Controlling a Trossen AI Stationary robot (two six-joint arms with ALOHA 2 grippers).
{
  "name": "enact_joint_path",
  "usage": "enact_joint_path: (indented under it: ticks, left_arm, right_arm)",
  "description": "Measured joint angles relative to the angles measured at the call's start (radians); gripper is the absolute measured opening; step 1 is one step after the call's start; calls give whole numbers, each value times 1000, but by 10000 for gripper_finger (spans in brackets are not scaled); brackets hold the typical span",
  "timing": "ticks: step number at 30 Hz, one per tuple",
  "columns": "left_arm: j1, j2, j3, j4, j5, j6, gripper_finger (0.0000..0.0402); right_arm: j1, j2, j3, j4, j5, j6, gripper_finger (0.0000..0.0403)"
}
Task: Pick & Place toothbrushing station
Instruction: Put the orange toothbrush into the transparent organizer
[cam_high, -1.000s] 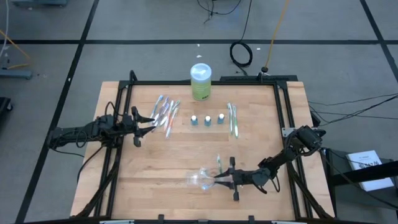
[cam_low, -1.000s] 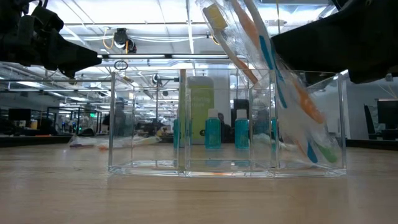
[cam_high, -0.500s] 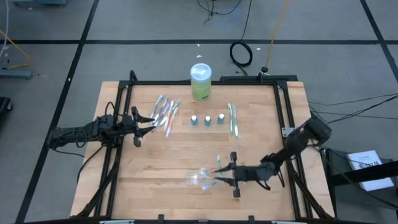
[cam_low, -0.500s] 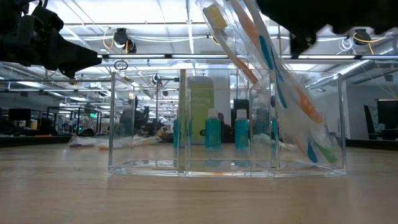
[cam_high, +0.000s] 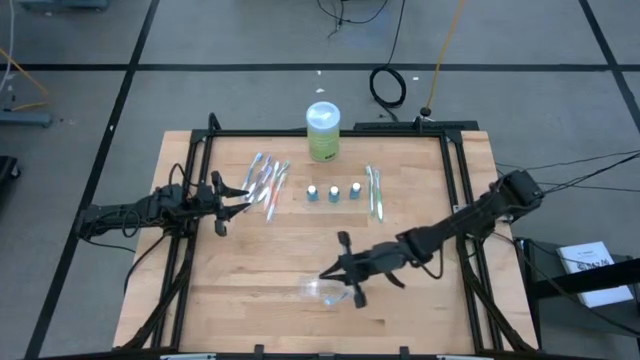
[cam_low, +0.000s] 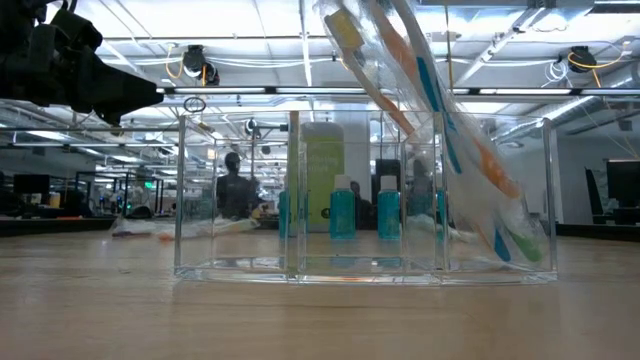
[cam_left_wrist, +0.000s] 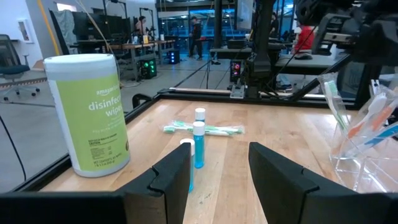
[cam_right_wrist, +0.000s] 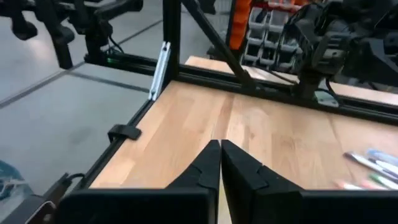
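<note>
Near counter front: right hand (cam_high: 335, 272) empty, fingers together, just above organizer (cam_high: 322, 290).
Loose brushes (cam_high: 268, 180) lie lengthwise nearer left hand (cam_high: 243, 192), fingers apart, empty.

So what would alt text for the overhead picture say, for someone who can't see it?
Two dark robot arms reach over a wooden table: the right gripper, shut, hovers by a clear organizer near the front edge, and the left gripper waits, open, beside a pile of toothbrushes. Farther back stand a green wipes canister, three small blue tubes and two more toothbrushes.
</note>
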Motion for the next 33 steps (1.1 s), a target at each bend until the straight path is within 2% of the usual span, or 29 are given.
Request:
enact_joint_path:
  ticks: [4,8,14,24,29,33]
  left_arm:
    - [0,0,0,0,0,0,166]
    - [0,0,0,0,0,0,166]
    - [0,0,0,0,0,0,166]
    - [0,0,0,0,0,0,166]
    - [0,0,0,0,0,0,166]
    - [0,0,0,0,0,0,166]
  right_arm:
    - [-20,8,24,9,-56,0,1]
    - [-22,8,42,14,-63,15,1]
    - [-29,17,53,-18,-156,68,1]
    - [-21,44,50,-206,-160,158,0]
    - [7,32,51,-175,-136,137,0]
    - [3,17,51,-75,-103,87,0]
